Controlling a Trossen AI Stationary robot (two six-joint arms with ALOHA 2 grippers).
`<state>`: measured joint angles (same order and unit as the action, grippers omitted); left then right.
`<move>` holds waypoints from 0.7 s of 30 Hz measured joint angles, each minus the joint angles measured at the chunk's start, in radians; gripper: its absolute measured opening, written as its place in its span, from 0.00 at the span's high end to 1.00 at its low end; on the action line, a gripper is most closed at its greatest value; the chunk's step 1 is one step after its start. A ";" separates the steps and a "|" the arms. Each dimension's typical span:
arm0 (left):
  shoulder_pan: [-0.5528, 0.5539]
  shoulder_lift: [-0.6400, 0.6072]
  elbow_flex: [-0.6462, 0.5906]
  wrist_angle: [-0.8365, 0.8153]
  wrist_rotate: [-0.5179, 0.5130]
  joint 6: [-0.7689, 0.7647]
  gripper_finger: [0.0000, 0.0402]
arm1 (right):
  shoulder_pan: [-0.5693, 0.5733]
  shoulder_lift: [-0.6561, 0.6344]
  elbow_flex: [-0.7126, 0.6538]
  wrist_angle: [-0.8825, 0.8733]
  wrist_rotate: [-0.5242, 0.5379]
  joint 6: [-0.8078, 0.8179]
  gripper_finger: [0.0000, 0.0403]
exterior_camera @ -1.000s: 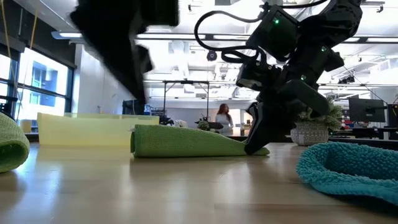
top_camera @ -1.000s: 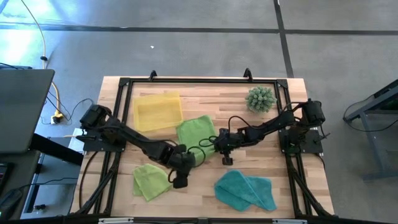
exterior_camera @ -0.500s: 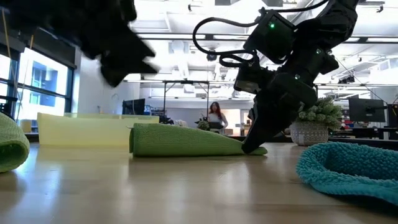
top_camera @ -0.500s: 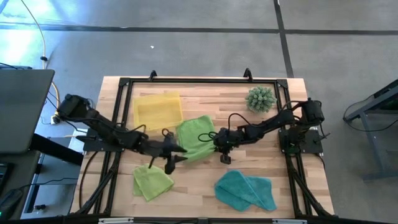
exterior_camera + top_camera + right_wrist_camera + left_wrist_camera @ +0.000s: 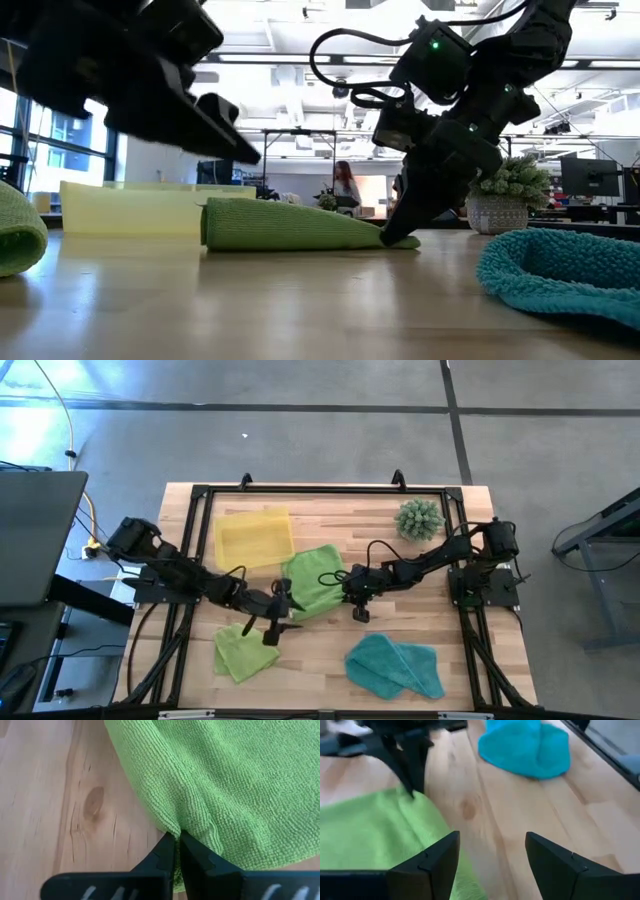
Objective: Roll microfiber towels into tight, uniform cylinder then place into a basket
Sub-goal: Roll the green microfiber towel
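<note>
Wooden desk [image 5: 470, 635] carries the centre lime towel [image 5: 315, 575], beside the yellow basket [image 5: 252, 537]. Right tool [image 5: 176, 845] is pinched on the towel's edge; left tool [image 5: 490, 855] hovers wide. Rolling is unstarted; next, the left tool must grip the near corner.

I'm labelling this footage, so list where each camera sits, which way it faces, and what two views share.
High: above the table, looking straight down; both arms show.
Low: at tabletop height, looking level across at the middle green towel; both arms reach in.
Left wrist: on the left arm, past its open left end effector toward the teal towel.
Right wrist: on the right arm, close on its right end effector pinching the towel's edge.
Shared: all show that green towel.
</note>
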<state>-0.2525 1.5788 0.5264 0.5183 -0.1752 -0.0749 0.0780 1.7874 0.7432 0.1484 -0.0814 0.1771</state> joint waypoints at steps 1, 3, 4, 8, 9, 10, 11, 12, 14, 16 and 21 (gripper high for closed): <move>0.000 0.013 0.001 0.002 0.004 0.000 0.46 | 0.000 0.000 0.000 0.004 0.000 0.001 0.98; 0.001 0.031 0.001 0.001 0.004 0.000 0.46 | 0.000 0.000 0.000 0.008 0.000 -0.001 0.98; 0.002 0.038 0.001 0.002 0.004 0.000 0.46 | 0.000 0.000 0.000 0.010 0.000 -0.001 0.98; 0.004 0.070 0.001 -0.002 0.003 0.000 0.47 | 0.000 0.000 0.000 0.016 0.000 -0.002 0.98; 0.004 0.080 0.001 -0.005 0.000 0.000 0.48 | 0.000 0.000 0.000 0.017 0.000 -0.002 0.98; 0.004 0.091 0.001 -0.005 -0.007 0.000 0.48 | 0.000 0.000 0.000 0.017 0.000 -0.001 0.98; 0.004 0.100 0.001 -0.007 -0.019 0.000 0.48 | 0.000 0.000 0.000 0.017 0.000 -0.002 0.98; 0.004 0.108 0.001 -0.007 -0.032 0.000 0.48 | 0.000 0.000 0.000 0.018 0.000 -0.002 0.98; 0.004 0.124 0.001 -0.006 -0.057 0.001 0.48 | 0.000 0.000 0.000 0.020 0.000 -0.002 0.98; 0.004 0.137 0.001 -0.025 -0.099 0.001 0.48 | 0.000 0.000 0.001 0.020 0.000 -0.002 0.98; 0.004 0.161 0.002 -0.066 -0.181 -0.022 0.48 | 0.000 0.000 0.001 0.021 0.000 -0.002 0.98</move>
<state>-0.2481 1.7402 0.5282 0.4521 -0.3564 -0.0969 0.0784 1.7878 0.7439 0.1692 -0.0816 0.1753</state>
